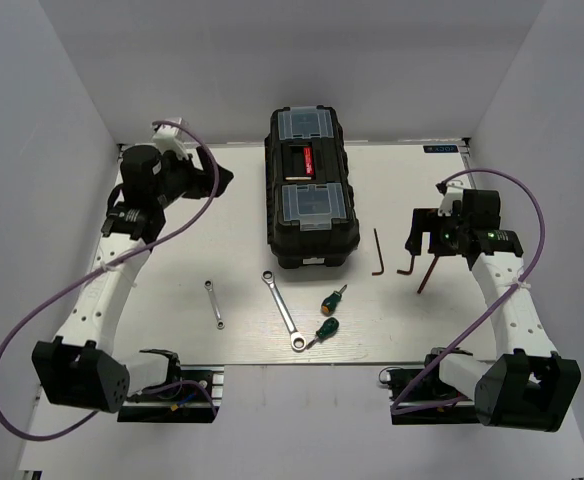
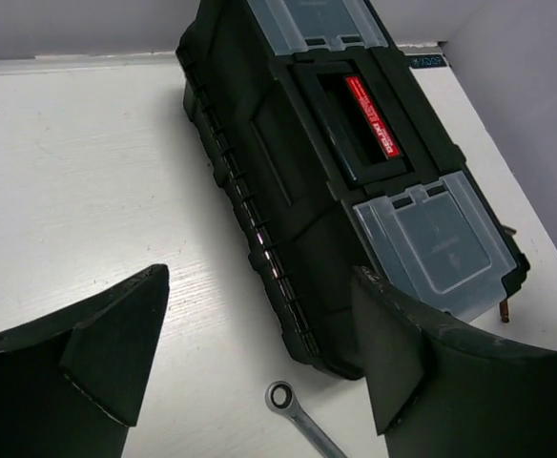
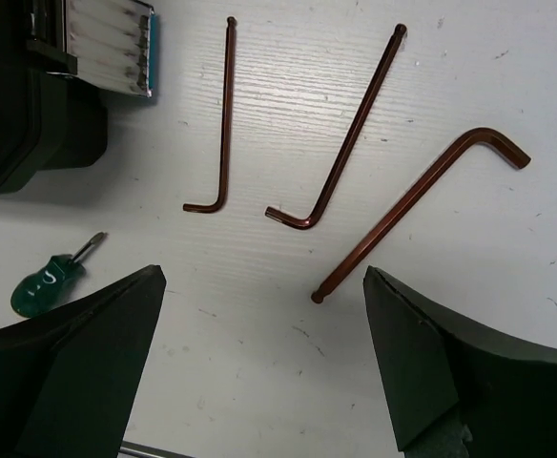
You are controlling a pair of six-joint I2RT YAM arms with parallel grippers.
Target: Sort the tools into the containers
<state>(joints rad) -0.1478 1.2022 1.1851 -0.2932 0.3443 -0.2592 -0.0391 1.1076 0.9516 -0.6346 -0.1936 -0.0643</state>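
Note:
The black toolbox (image 1: 310, 190) stands closed at the table's middle, with two clear-lidded organisers and a red-marked handle (image 2: 369, 116) on its lid. A short wrench (image 1: 213, 303), a longer wrench (image 1: 283, 310) and two green-handled screwdrivers (image 1: 334, 298) (image 1: 325, 329) lie in front of it. Three dark hex keys (image 3: 223, 114) (image 3: 345, 134) (image 3: 422, 205) lie to its right. My left gripper (image 1: 215, 181) is open and empty, left of the toolbox (image 2: 288, 191). My right gripper (image 1: 420, 230) is open and empty above the hex keys (image 1: 377, 250).
White walls close in the table on three sides. The longer wrench's ring end (image 2: 280, 396) lies just below the toolbox's near corner in the left wrist view. One screwdriver (image 3: 45, 281) and the toolbox's corner (image 3: 21, 95) show at the left of the right wrist view.

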